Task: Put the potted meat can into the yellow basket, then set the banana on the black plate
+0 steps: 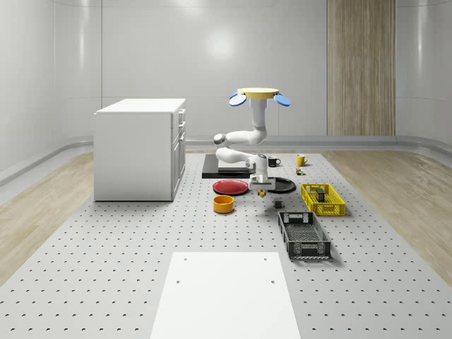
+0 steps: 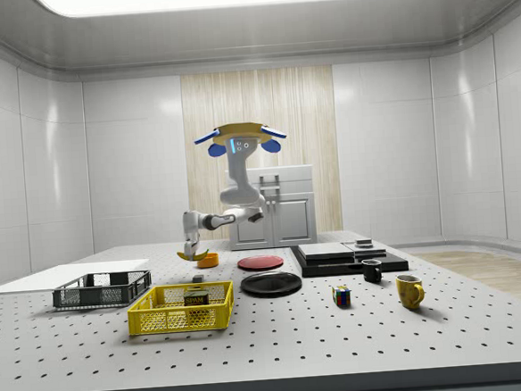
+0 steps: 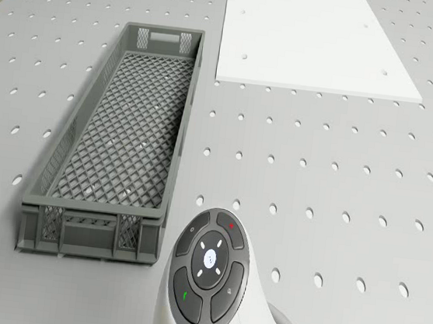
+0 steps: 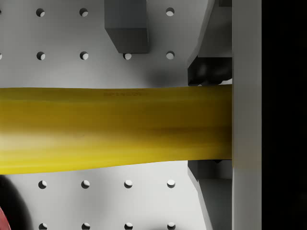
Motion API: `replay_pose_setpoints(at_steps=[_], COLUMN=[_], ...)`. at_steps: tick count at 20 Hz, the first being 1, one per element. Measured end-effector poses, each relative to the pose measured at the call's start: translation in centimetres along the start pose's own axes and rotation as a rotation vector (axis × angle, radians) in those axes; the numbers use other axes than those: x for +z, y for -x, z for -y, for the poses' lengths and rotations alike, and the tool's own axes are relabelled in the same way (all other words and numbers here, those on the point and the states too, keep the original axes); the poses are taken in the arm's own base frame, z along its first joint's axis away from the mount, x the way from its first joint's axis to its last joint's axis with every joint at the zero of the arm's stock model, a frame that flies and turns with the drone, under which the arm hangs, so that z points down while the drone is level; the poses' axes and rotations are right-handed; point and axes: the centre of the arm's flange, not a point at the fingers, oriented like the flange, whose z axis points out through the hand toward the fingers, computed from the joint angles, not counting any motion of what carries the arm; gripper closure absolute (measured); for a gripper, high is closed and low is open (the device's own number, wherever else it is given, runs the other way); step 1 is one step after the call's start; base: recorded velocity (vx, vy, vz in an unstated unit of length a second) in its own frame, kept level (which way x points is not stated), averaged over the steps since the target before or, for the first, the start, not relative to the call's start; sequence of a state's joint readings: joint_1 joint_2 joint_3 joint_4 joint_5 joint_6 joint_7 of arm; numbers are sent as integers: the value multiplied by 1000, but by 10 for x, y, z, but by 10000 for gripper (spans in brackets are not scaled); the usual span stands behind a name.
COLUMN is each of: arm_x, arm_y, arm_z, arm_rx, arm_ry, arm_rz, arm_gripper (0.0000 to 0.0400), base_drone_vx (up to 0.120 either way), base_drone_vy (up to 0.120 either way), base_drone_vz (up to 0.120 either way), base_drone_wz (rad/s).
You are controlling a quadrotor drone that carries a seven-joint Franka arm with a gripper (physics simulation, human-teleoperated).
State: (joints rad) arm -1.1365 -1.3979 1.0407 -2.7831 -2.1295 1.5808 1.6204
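In the whole-scene view, taken from left to right, the white cabinet (image 1: pixel 139 148) stands well to the left, then the orange bowl (image 1: pixel 223 204) and the red plate (image 1: pixel 231 186) lie on the perforated surface (image 1: pixel 106 268). Just right of the red plate hangs the claw (image 1: pixel 263 189), and beyond it lies the black plate (image 1: pixel 276 185). The drone (image 1: pixel 258 96) hovers above this stretch, its arm folded down in front of it.

The claw is clamped on the banana (image 4: pixel 115 128): the wrist view shows the yellow fruit running across between the dark fingers (image 4: pixel 209 72), which press on it from both sides. In the side view the banana (image 2: pixel 191 254) hangs clear above the surface, near the orange bowl (image 2: pixel 207 260) and not yet over the black plate (image 2: pixel 271 284).

Further right in the whole-scene view sits the yellow basket (image 1: pixel 323 199), with the grey crate (image 1: pixel 304 235) nearer the camera. The side view shows the potted meat can (image 2: pixel 196 298) resting inside the yellow basket (image 2: pixel 181 308), so the first half of the task looks finished.

My judgement is that the second half is under way: the banana is picked up and lifted, and what is left is to carry it over the black plate, lower it onto the plate and release it.
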Motion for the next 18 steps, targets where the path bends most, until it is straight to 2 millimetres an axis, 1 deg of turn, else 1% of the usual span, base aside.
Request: replay_pose_setpoints(at_steps=[18], arm_x=[-2], arm_y=[0], arm_z=[0], arm_rx=[-2], arm_ry=[0], arm_rz=[0], arm_gripper=[211], base_drone_vx=[-120], base_drone_vy=[120], base_drone_vz=[0], base_drone_wz=[0])
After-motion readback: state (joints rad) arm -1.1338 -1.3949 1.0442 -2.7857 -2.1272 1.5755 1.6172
